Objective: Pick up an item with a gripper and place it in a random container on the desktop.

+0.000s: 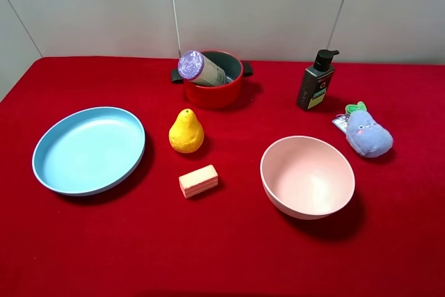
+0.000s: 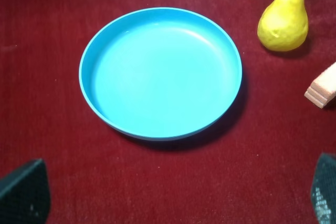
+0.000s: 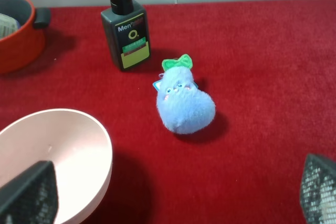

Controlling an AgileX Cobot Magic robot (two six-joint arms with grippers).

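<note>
Red desk (image 1: 229,255) under all of it. At the back, near the wall: red pot (image 1: 213,91) with black side handles, canister (image 1: 201,68) lying tilted inside, lilac top raised over the rim on the left, body angled down into the dark interior. Touching no tool.

Right of the pot, well apart: dark pump bottle (image 1: 316,81), upright. Just beside it, nearer the front right: blue plush toy (image 1: 368,134) with a green tuft and a tag. In front of the pot: yellow pear (image 1: 185,132), upright. Just in front of the pear: pale pink block (image 1: 199,181), lying flat. Far left: blue plate (image 1: 88,149), nothing on it. Front right: pink bowl (image 1: 307,176), nothing in it.

Neither arm visible from the high camera.

Left tool (image 2: 176,192): only two dark fingertips at the picture's lower corners, spread wide, nothing between them; hanging above the desk beside the blue plate, pear and an end of the block at the edge of that view.

Right tool (image 3: 173,195): likewise two dark fingertips (image 3: 29,192) far apart, holding nothing, above the desk with the pink bowl's rim just by one tip, toy and bottle beyond. Sliver of printed label inside the pot at that view's edge, probably the canister.
</note>
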